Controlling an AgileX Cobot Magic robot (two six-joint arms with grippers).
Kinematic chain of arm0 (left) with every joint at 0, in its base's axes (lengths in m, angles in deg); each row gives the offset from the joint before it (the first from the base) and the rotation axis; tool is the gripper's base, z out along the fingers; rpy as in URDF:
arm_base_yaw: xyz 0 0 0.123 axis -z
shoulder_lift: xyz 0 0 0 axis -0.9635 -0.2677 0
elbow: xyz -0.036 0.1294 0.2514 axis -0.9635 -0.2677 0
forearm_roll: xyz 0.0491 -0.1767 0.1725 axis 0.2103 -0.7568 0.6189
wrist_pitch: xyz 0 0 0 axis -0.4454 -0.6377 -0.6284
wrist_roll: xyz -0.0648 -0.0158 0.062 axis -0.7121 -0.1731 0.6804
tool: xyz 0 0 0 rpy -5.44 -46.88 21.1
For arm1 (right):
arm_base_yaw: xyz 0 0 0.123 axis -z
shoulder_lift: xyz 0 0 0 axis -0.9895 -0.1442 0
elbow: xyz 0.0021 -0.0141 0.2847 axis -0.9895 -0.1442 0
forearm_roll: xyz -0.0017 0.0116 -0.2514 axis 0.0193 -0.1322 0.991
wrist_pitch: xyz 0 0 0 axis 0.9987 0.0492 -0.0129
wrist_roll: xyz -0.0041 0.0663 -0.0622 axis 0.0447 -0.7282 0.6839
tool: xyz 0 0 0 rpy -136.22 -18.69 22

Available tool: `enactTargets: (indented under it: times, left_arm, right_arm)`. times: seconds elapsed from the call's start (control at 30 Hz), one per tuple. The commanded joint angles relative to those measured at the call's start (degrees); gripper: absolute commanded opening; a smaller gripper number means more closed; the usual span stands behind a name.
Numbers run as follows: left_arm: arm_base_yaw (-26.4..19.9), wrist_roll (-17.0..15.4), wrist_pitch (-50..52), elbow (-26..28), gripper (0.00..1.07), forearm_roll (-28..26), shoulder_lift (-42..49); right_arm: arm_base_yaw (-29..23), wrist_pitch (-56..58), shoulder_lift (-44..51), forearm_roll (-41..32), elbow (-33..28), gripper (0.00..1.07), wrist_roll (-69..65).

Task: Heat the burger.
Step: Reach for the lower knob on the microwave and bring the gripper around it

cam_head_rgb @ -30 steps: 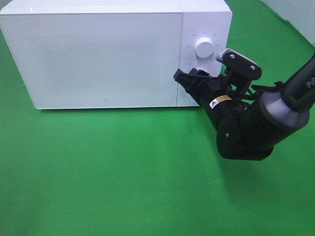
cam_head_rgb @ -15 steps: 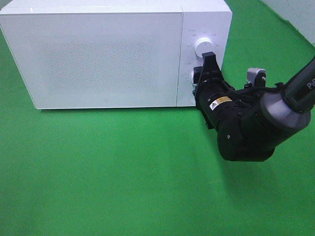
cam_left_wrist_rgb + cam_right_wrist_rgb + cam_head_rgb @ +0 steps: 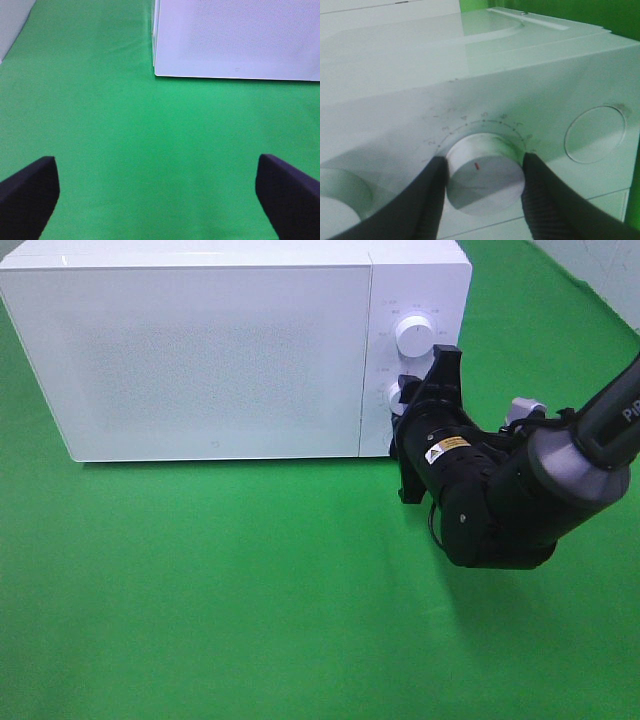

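Bright even light, soft wrist-view blur

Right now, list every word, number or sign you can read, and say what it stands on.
"PI", cut off at the picture's edge: on the right arm.
A warning triangle on a sticker on that arm; its print is too small to read.
Marks around the microwave's upper knob and lower knob: too blurred to read.

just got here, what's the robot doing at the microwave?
The right gripper is closed on the lower dial of the microwave, one finger on each side of it. The door is closed. No burger shows in any view, so whether it is inside cannot be told. The left gripper hangs open over the green cloth, holding nothing.
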Motion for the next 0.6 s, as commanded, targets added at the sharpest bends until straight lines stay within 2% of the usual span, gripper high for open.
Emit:
enactTargets:
  times: [0.03,0.6]
  left_arm:
    - [-0.17,0.00,0.40,-0.17,1.00,-0.11,0.97]
    - [-0.17,0.00,0.40,-0.17,1.00,-0.11,0.97]
  right_arm:
    - [-0.97,-9.68,0.63,8.02,2.01,0.00,-1.95]
    - [-0.97,-9.68,0.63,4.70,2.01,0.00,-1.95]
